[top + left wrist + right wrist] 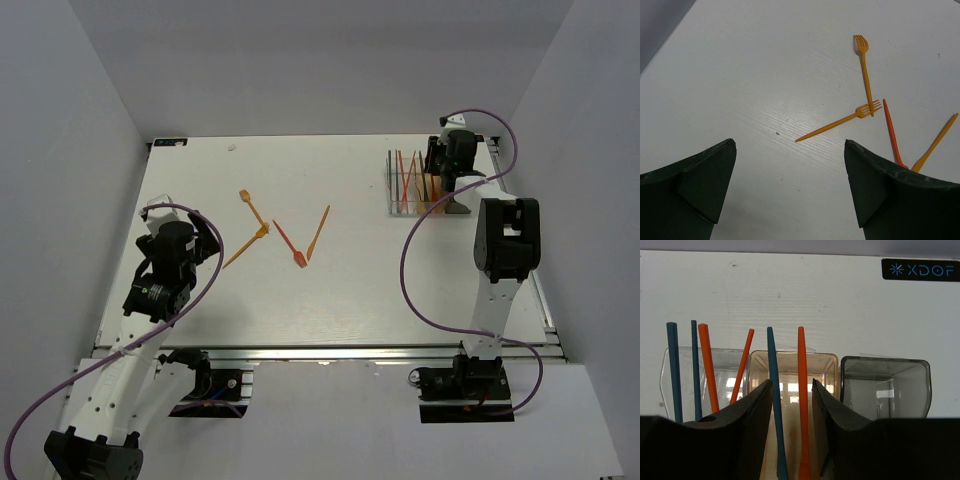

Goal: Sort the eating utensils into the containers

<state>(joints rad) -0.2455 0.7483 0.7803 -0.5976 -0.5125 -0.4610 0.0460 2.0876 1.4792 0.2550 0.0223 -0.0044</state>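
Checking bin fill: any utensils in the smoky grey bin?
No, the grey bin is empty; only the clear bin and orange bin hold utensils.

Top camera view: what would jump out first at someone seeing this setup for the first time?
Four loose utensils, orange and red, lie scattered across the middle of the white table. At the far right, the containers hold upright blue, orange and red handles, with the right gripper poised right at them. The left gripper hangs open and empty near the left side.
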